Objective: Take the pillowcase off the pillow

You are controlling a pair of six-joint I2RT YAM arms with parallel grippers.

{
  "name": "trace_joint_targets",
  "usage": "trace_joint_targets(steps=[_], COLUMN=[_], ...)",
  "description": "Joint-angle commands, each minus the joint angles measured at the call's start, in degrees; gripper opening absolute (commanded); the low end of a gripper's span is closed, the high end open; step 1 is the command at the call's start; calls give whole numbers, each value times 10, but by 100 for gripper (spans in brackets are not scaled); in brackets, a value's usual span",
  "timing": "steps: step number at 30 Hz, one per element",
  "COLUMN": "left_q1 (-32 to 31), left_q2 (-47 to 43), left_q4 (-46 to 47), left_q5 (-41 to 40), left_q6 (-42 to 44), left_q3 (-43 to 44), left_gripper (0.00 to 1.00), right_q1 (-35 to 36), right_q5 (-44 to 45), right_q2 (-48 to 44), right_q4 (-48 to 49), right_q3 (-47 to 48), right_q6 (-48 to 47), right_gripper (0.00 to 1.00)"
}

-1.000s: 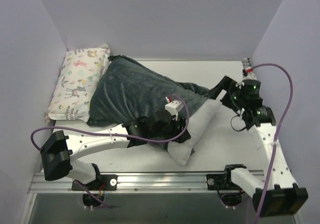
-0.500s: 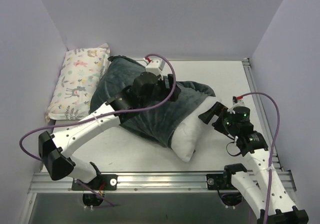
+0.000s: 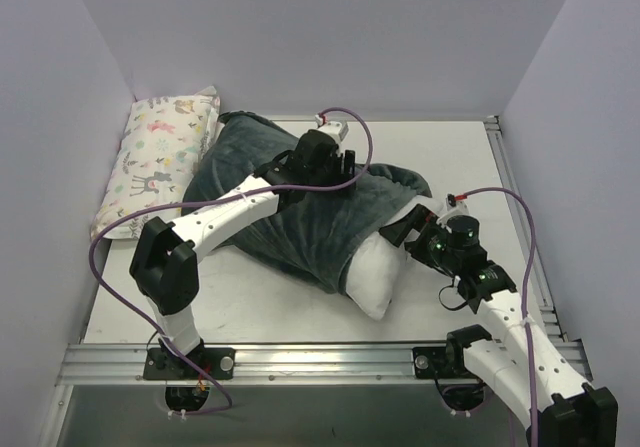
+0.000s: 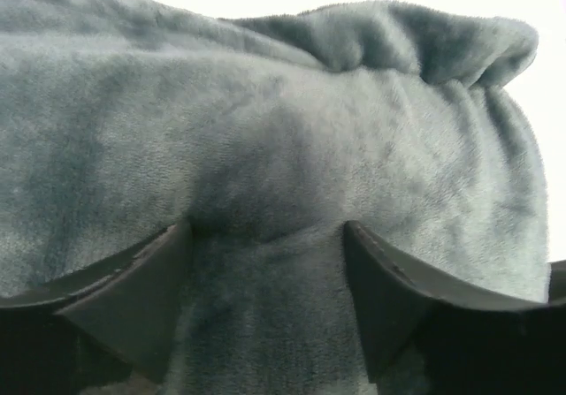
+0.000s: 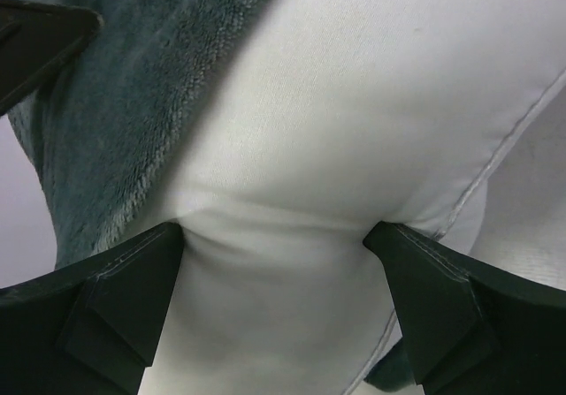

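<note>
Two wide-open sets of jaws bracket the pillow [image 3: 372, 272]: my right gripper [image 5: 274, 236] straddles its bare white near end, I judge to anchor it, while my left gripper [image 4: 265, 236] presses into the grey pillowcase [image 3: 300, 235] covering its far end, ready to pinch.

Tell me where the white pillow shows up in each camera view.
Top external: the pillow is at lower centre, poking out of the grey pillowcase.
Left wrist: not in view; only pillowcase fabric.
Right wrist: it fills the centre, between the fingers of the right gripper.
Shared landmark: the pillowcase's grey plush.
</note>
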Motion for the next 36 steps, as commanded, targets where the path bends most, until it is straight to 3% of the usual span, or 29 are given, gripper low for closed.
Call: trace_joint_targets(steps=[1, 2, 3, 5, 6, 7, 9, 10, 16, 20, 25, 29, 33, 34, 35, 36], left_q1=[16, 19, 22, 32, 35, 39, 52, 56, 110, 171, 249, 309, 270, 257, 245, 224], left_q2=[5, 8, 16, 25, 30, 32, 38, 38, 29, 13, -17, -28, -37, -44, -52, -72], left_q4=[-15, -18, -25, -32, -35, -38, -47, -50, -95, -128, -142, -140, -129, -123, -118, -118], left_q5=[23, 25, 30, 40, 41, 41, 41, 53, 12, -31, -72, -54, -8, 9, 10, 9], left_q6=[3, -1, -1, -3, -3, -3, -1, 0, 4, -13, -22, -30, -2, 4, 9, 9], left_q3=[33, 35, 40, 51, 55, 57, 70, 75, 109, 115, 92, 75, 69, 63, 60, 51], left_gripper=[70, 62, 42, 23, 16, 4, 0, 0, 0, 0, 0, 0, 0, 4, 25, 36], right_q1=[8, 9, 11, 10, 11, 11, 11, 10, -14, -142, -247, -259, -253, -250, -250, -250], right_q5=[-7, -8, -11, -11, -9, -1, 12, 35, 142, 94, 42, 37, 22, 29, 29, 31], right_q2=[33, 41, 50, 75, 82, 90, 93, 90, 54, 41, 58, 76, 101, 113, 117, 122], right_q4=[70, 90, 98, 101, 97, 90, 53, 36, -119, -165, -201, -201, -174, -170, -168, -166], right_q3=[-25, -26, -25, -13, -6, 8, 28, 37, 126, 168, 240, 251, 234, 233, 228, 227], right_q6=[22, 26, 28, 27, 24, 13, -2, -23, -90, -111, -127, -116, -113, -115, -118, -119], right_gripper=[100, 98, 95, 68, 37, 25, 5, 0, 0, 0, 0, 0, 0, 0, 0, 0])
